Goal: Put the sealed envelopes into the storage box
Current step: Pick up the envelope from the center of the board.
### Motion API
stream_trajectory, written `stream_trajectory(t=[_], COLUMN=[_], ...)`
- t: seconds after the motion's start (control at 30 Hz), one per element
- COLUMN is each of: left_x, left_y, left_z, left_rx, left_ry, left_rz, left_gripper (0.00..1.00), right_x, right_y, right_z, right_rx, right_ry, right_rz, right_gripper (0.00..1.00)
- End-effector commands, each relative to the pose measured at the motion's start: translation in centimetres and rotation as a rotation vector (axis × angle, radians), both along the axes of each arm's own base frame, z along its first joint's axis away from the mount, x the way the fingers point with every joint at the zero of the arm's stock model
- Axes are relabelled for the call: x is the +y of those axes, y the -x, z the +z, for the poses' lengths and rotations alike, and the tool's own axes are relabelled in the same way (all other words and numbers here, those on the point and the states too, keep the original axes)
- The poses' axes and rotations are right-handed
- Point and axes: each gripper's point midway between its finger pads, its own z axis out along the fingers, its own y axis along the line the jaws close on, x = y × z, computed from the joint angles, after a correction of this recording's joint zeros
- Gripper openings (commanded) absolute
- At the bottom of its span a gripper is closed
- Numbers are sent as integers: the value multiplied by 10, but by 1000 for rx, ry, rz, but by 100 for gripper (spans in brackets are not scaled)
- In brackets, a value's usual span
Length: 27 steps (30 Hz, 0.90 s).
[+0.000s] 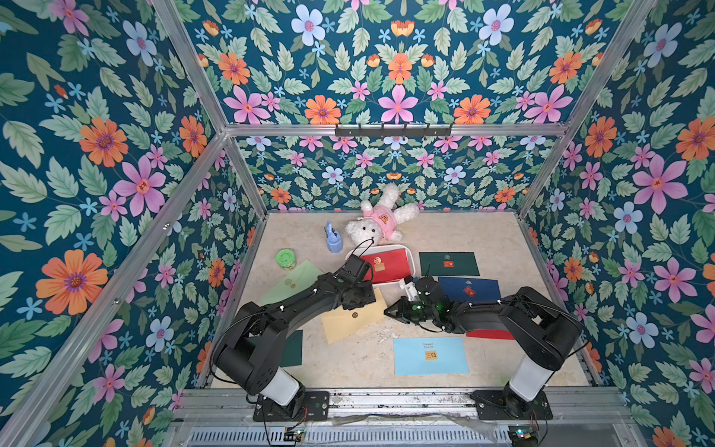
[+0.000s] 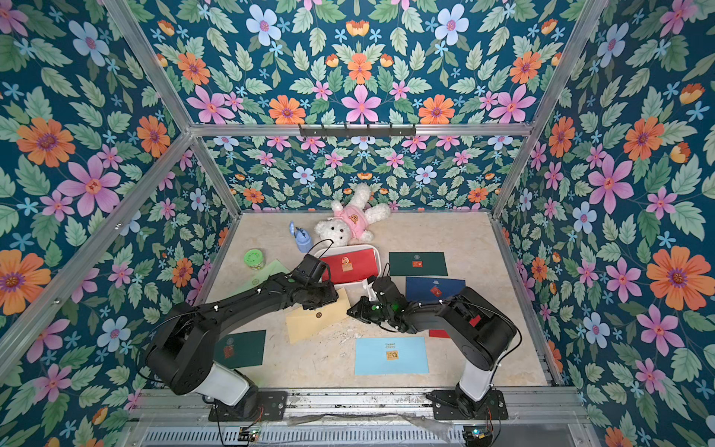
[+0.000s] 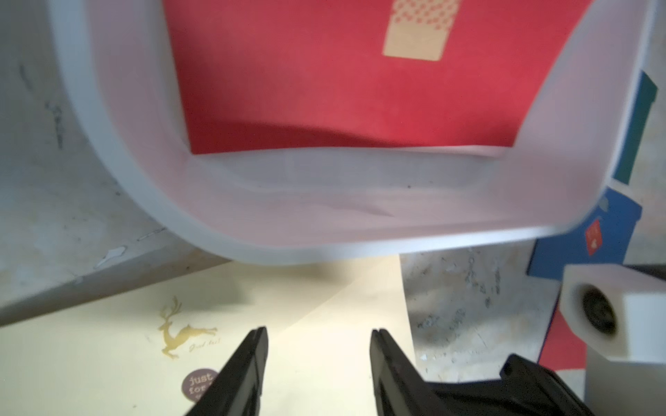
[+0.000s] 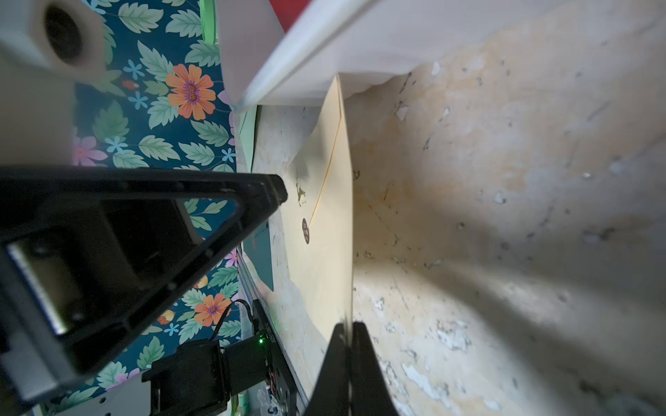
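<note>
Envelopes lie scattered on my table, and one red envelope (image 1: 387, 265) already sits inside the storage box (image 1: 411, 258) at the middle back. My left arm reaches forward with my left gripper (image 3: 319, 345) hovering over the yellow envelope (image 1: 350, 319), its jaws parted and holding nothing. My right arm bends inward, my right gripper (image 4: 349, 333) lying low and pinched tight on the yellow envelope's edge. Only the right wrist view shows that pinch; in both top views the fingertips are too small to read. The left wrist view most clearly shows the deer print and round seal. The light blue envelope (image 2: 391, 355) lies near the front.
</note>
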Motion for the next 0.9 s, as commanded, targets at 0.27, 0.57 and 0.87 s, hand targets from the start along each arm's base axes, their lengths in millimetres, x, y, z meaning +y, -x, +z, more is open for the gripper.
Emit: stream_trajectory(t=[0.27, 0.57, 0.87], left_x=[13, -12, -45], left_y=[8, -1, -2], left_z=[33, 47, 78], left_rx=[-103, -236, -453], left_ry=[-208, -65, 77], left_rz=[-492, -735, -934], left_gripper=[58, 59, 60], right_x=[-39, -77, -90], right_y=[4, -10, -6], right_z=[29, 75, 118], right_rx=[-169, -321, -484], right_ry=[220, 261, 206], right_rz=[67, 141, 238], right_gripper=[0, 0, 0])
